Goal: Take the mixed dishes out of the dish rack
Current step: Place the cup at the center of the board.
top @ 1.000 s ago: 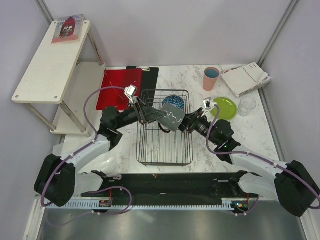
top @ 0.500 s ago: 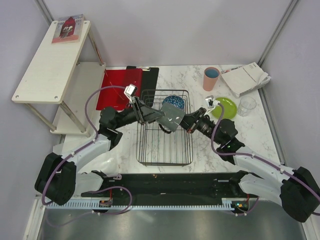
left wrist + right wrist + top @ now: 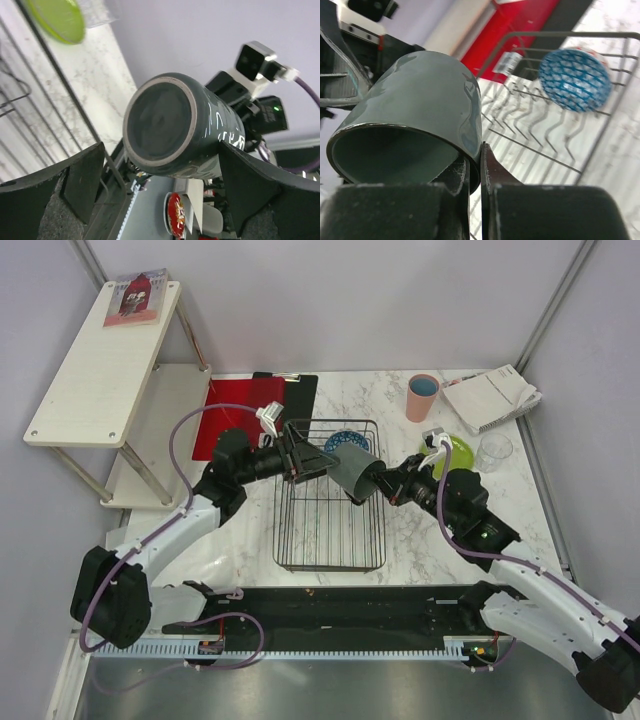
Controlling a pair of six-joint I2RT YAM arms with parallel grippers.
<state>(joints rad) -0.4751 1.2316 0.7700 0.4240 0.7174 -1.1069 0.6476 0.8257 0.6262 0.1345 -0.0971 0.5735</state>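
Overhead; opposed wrist closeups of mug (image 3: 175,130)

Dark grey mug (image 3: 352,472) is on its side, lifted above the rack (image 3: 300,530). Its base faces 10 o'clock and its rim wall is pinched by the right gripper (image 3: 475,172). The black wire rack sits mid-worktop (image 3: 420,540), with the blue patterned bowl (image 3: 345,441) at its 12 o'clock end. Lime plate (image 3: 460,452) lies flat at the rack's 3 o'clock, clear glass (image 3: 493,452) just beside it at 3. Pink cup (image 3: 422,397) stands upright at 1 o'clock.

The dark grey mug (image 3: 420,95) looks glossy glazed ceramic, the dish rack (image 3: 330,566) thin black wire, the table (image 3: 400,540) marble-patterned.
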